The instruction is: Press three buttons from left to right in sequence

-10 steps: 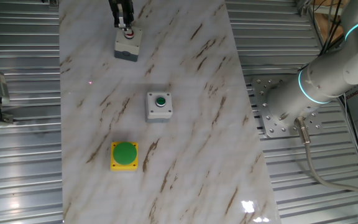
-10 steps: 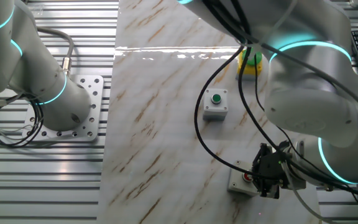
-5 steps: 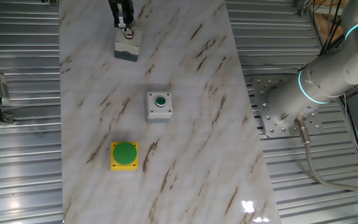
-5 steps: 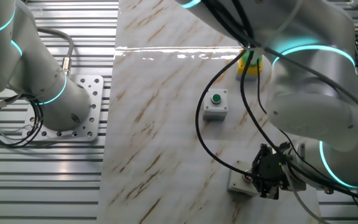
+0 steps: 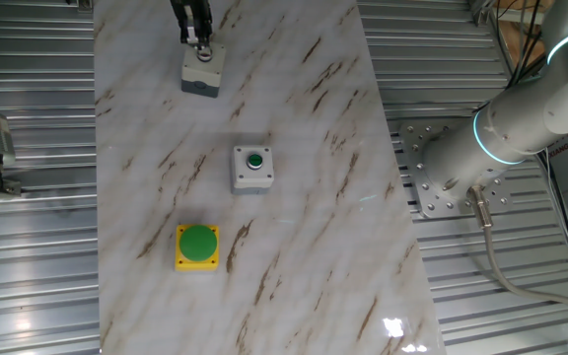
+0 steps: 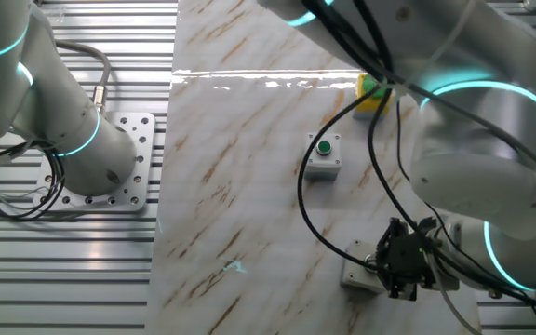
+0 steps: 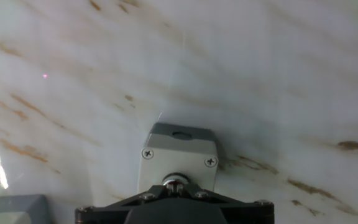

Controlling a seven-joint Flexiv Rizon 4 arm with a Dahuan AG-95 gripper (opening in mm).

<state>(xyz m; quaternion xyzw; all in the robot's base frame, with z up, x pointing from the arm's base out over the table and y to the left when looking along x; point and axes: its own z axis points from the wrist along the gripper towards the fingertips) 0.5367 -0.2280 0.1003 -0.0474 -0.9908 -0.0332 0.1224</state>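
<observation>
The fingers (image 5: 200, 42) are sitting right on top of the grey box with the red button (image 5: 203, 74), its cap hidden beneath them; whether they are parted or closed cannot be told. The grey box with the dark-green button (image 5: 252, 168) is standing well away from the fingers on the marble desk (image 5: 314, 118), and the yellow box with the green dome (image 5: 197, 246) farther still.
</observation>
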